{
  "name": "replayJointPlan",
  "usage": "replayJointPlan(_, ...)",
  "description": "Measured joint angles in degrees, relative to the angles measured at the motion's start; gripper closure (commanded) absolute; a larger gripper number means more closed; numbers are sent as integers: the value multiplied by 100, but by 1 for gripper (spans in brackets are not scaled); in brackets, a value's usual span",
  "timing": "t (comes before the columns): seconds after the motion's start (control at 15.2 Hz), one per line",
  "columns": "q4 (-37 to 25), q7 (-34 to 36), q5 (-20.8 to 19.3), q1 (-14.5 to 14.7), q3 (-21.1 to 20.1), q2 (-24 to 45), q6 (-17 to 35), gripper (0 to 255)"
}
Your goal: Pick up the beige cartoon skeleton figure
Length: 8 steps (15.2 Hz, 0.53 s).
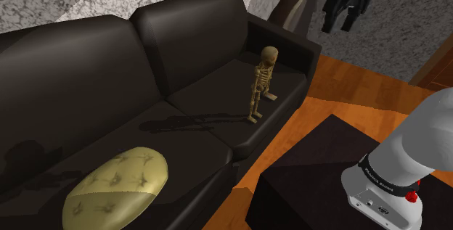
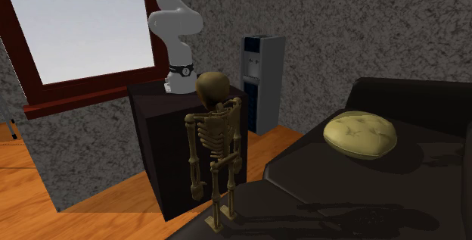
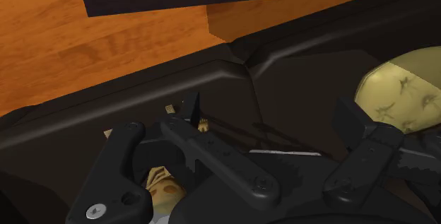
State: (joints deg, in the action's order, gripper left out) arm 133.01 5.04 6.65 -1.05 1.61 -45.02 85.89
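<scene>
Beige cartoon skeleton figure point(image 1: 262, 83) is standing upright on the end seat cushion of the dark leather sofa point(image 1: 87, 69), toward the shoulder view's right, both feet planted and nothing touching it, so the pick-up is not yet under way in any real sense. All-black two-finger gripper point(image 1: 343, 18) is hanging high near the sofa's arm end, well above the skull, and its claw is standing spread, gripping nothing. In the wrist view the hand is looking almost straight down: the figure's rounded head is peeking out just beside 1 finger, and its tiny feet are showing farther off on the cushion. Olive-yellow tufted pillow point(image 1: 116, 185) is lying well apart at the sofa's other end. By my reckoning 0 of the job is done: lowering, closing on the bony body and lifting are all waiting
</scene>
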Motion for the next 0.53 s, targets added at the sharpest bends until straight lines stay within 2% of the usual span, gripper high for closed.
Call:
replayJointPlan(0.2, 107, 171, 13, -45, -101, 118, 252, 0)
replayJointPlan(0.53, 370, 896, 37, -218, -508, 698, 1213, 0)
